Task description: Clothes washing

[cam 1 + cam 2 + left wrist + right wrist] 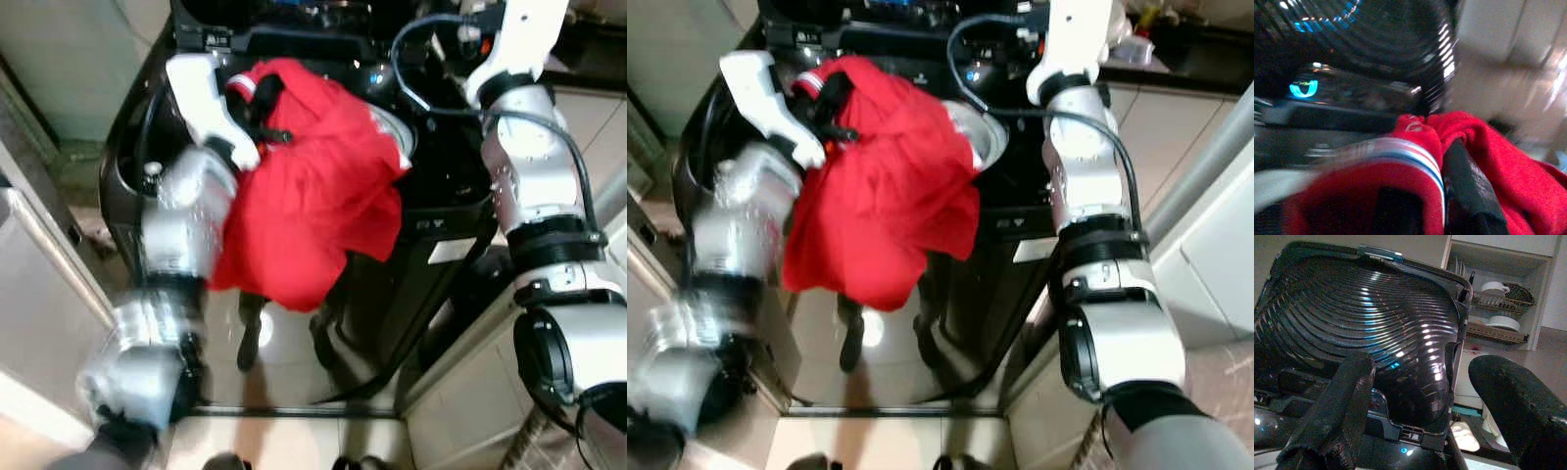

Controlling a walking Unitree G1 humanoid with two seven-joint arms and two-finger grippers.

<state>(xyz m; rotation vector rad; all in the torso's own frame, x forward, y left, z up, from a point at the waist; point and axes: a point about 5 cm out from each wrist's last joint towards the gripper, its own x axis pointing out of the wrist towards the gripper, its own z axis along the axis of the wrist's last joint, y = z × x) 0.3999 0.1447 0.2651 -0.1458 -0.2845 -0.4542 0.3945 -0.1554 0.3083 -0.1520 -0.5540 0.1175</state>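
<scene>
The left jaws [257,116] clamp a red garment [313,196] by its striped collar, the cloth draped over the open black washing machine [441,186]. The right jaws [1420,396], spread wide and empty, hover before the machine's raised ribbed lid [1361,318].

The black washing machine [431,211] stands on a shiny tiled floor [279,362]; a red garment [313,196] hangs over its open top.
</scene>
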